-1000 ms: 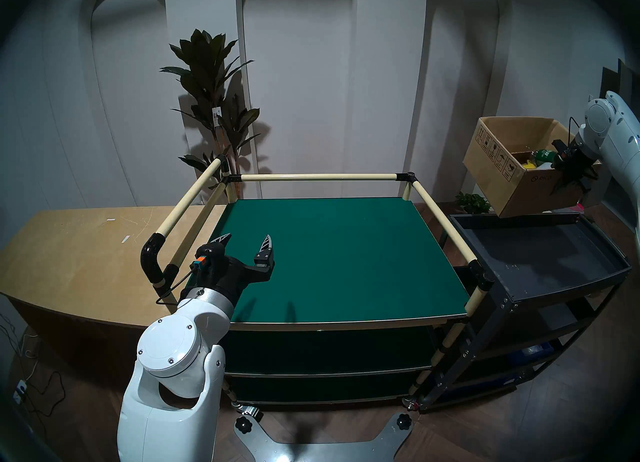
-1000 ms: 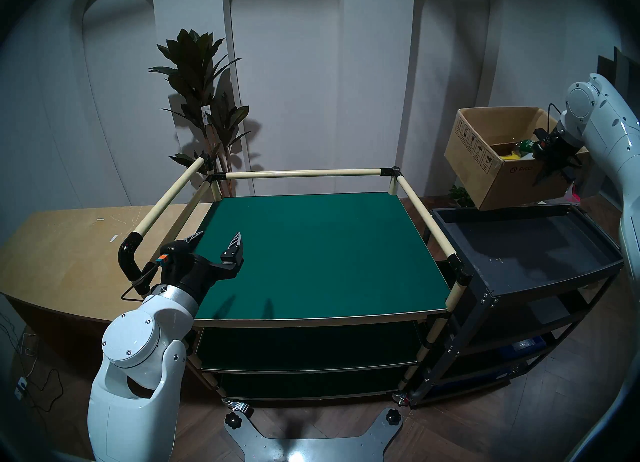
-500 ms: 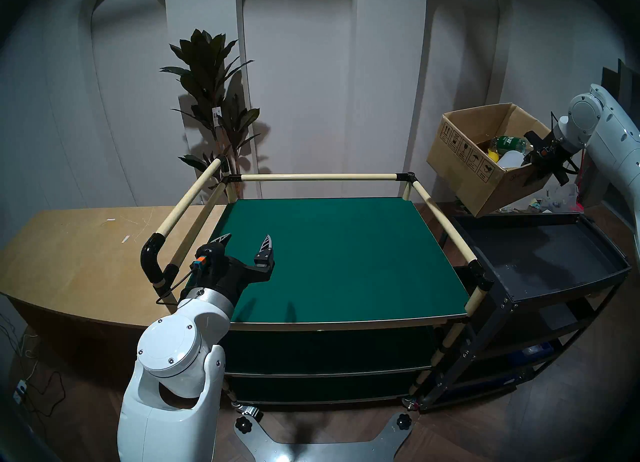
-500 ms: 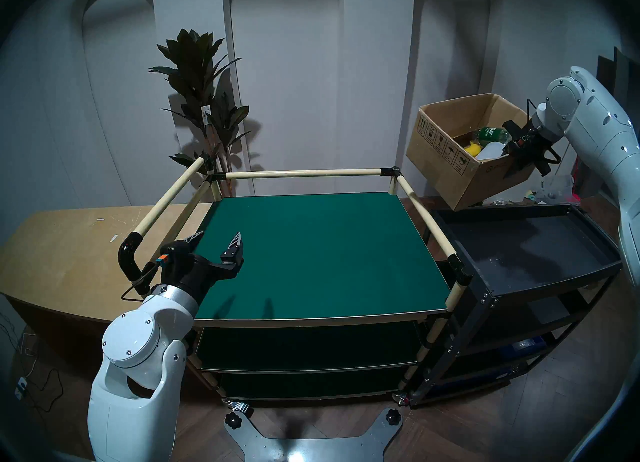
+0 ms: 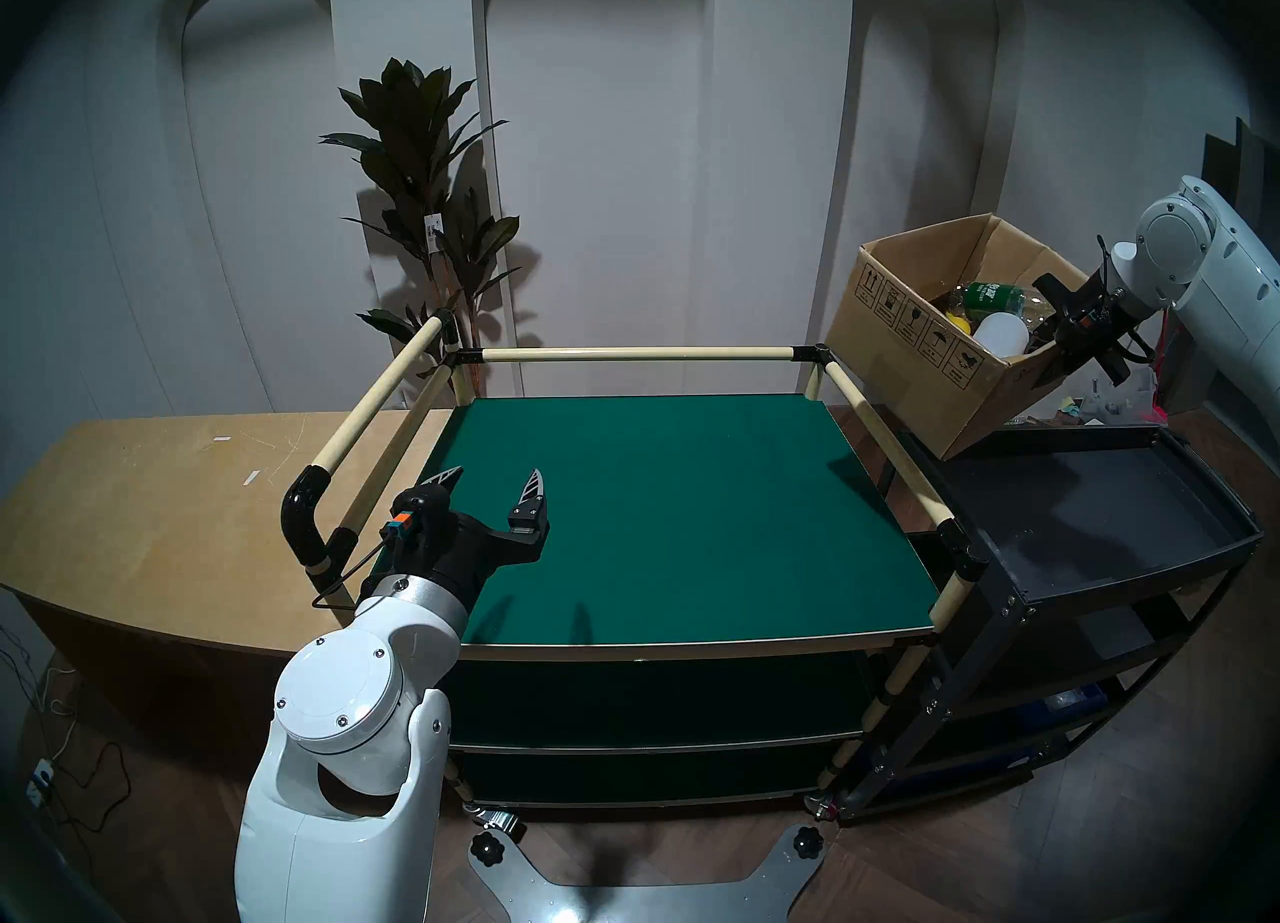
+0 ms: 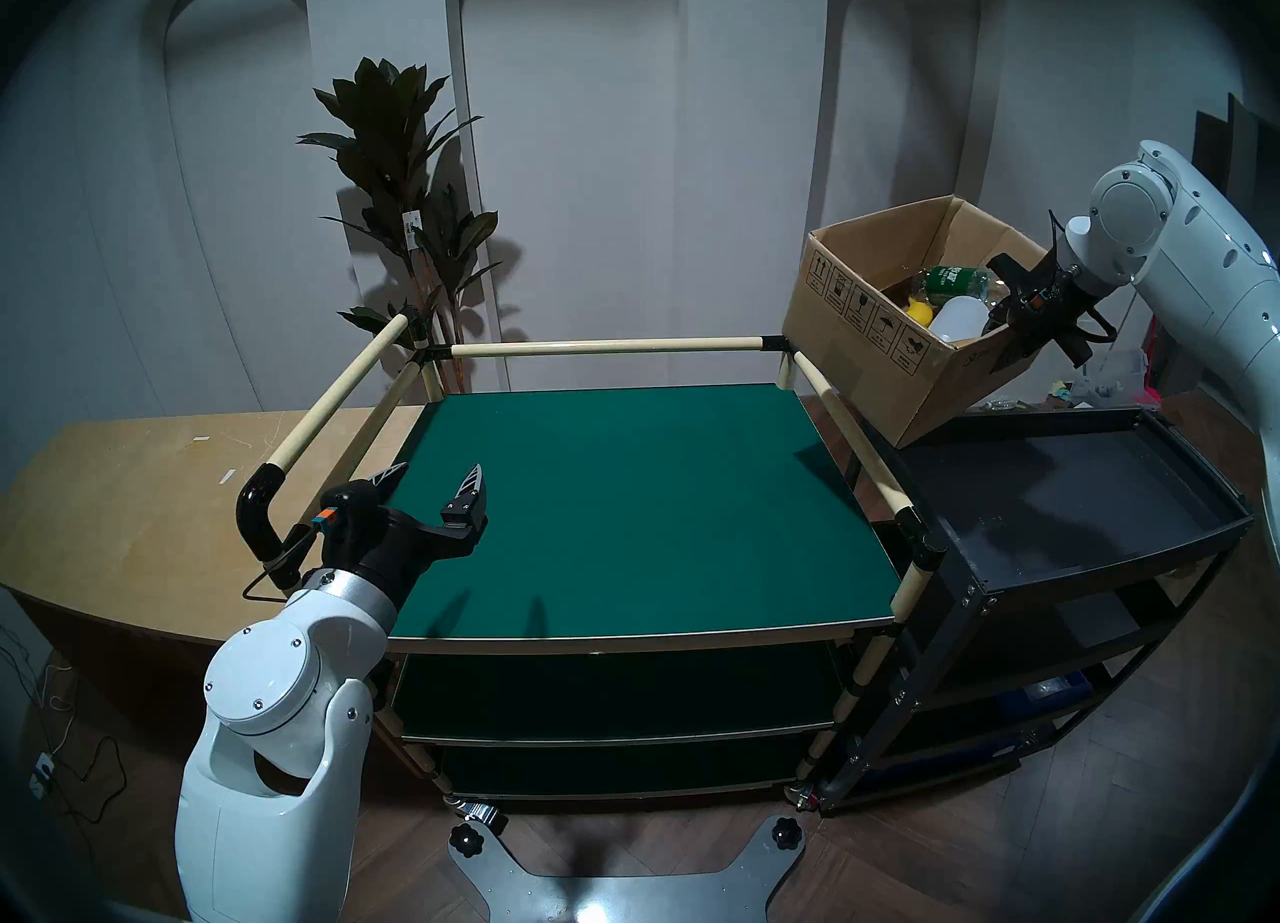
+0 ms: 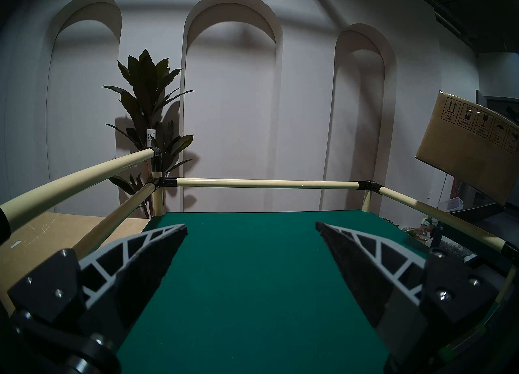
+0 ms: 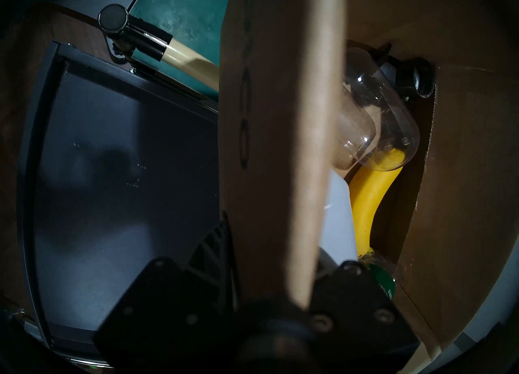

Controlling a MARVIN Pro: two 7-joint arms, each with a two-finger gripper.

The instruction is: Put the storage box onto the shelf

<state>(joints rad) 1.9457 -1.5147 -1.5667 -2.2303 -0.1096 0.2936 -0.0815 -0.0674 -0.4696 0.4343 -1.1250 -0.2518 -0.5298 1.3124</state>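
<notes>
Box (image 5: 921, 346) aloft, tilted, right of the shelf's (image 5: 665, 520) right rail, over the black cart (image 5: 1080, 513). Right gripper (image 5: 1067, 340) pinching the box's near wall, jaws pressed on cardboard. Left gripper (image 5: 495, 485) spread, empty, over the shelf's left front, well apart from the box. Coming move, likely: leftward across the rail, by the right arm alone.

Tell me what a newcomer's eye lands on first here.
The tilted storage box, held in the air by the right gripper clamped on its wall, above the black cart beside the shelf. Next, the left gripper, open and empty over the green top board.
</notes>
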